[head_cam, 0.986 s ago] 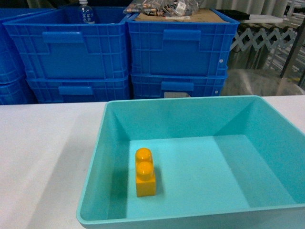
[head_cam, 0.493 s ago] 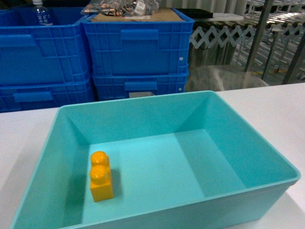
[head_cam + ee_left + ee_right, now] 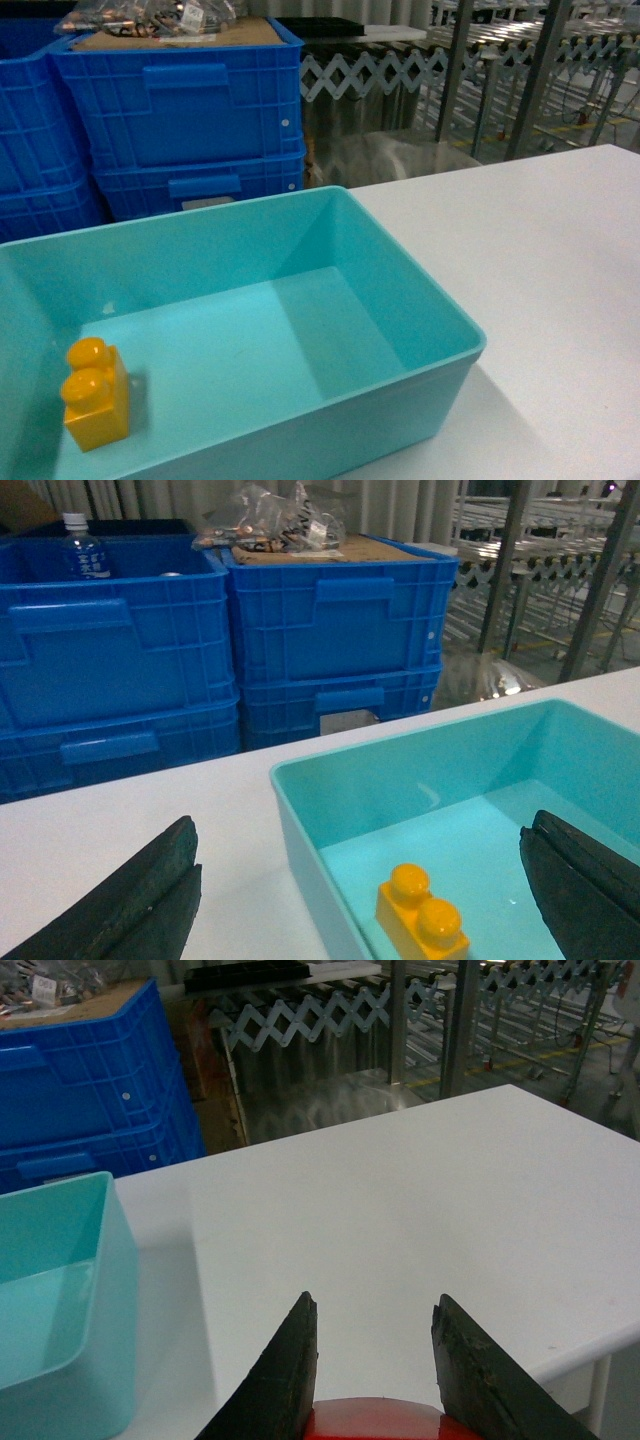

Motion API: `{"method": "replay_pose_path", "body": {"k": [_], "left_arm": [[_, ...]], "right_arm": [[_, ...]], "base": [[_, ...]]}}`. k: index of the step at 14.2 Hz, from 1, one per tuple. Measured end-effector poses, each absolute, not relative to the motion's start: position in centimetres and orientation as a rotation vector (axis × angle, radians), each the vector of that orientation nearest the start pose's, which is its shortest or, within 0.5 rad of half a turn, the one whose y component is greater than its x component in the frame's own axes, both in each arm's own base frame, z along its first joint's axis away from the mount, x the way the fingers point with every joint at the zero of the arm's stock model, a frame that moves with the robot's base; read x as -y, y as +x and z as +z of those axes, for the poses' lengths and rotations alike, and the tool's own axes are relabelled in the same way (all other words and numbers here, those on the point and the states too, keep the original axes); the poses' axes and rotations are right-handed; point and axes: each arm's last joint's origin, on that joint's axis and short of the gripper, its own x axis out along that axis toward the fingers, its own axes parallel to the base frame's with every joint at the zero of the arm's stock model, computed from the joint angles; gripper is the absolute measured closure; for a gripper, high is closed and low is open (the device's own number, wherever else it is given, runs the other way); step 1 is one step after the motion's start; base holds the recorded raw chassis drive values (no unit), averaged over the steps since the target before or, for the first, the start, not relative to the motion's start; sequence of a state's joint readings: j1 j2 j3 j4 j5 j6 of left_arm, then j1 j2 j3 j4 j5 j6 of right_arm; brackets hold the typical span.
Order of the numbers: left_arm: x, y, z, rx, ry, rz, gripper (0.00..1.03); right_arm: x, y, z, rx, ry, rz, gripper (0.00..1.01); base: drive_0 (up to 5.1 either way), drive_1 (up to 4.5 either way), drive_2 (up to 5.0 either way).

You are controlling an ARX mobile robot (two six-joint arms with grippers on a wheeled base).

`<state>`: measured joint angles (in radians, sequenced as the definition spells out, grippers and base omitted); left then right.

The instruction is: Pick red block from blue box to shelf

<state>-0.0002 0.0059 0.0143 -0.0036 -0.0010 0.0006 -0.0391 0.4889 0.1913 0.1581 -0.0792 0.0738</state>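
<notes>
So the blue box sits on the white worktop, and the only thing showing inside it is a yellow brick with two studs, upright on the floor of the box near its left wall in the head view. The left claw is spread wide. Its two dark fingers poke in at the bottom corners of the left wrist view, one over bare worktop and the other over the box, with the yellow brick in view between them, down in the box. The right claw hangs over bare worktop to the right of the box, well apart from it, and its fingers have a narrowish gap. A glossy red shape shows right at the bottom edge of that view, down at the base of the fingers. It looks like the red block, but it's cut off by the frame; the claw is clamped on it. Behind the worktop are stacked dark blue crates, one topped with cardboard and clear bags, with a bottle in another. Off to the right are metal racks.
</notes>
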Motion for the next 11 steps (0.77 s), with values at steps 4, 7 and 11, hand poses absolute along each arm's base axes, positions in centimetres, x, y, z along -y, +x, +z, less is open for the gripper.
{"method": "replay_pose_path", "body": {"k": [4,7,11], "left_arm": [[0.00,9.72,16.75,0.004,0.001,0.000,0.05],[0.00,9.72,16.76,0.005,0.001,0.001,0.05],[0.00,9.72,16.74,0.003,0.001,0.000,0.05]], "right_arm": [[0.30,13.48,19.92,-0.144,0.082,0.035,0.73],[0.29,13.44,19.96,-0.141,0.082,0.036,0.73],[0.29,13.42,19.98,-0.139,0.082,0.035,0.73]], "base": [[0.0,0.00,0.0],[0.0,0.00,0.0],[0.0,0.00,0.0]]}}
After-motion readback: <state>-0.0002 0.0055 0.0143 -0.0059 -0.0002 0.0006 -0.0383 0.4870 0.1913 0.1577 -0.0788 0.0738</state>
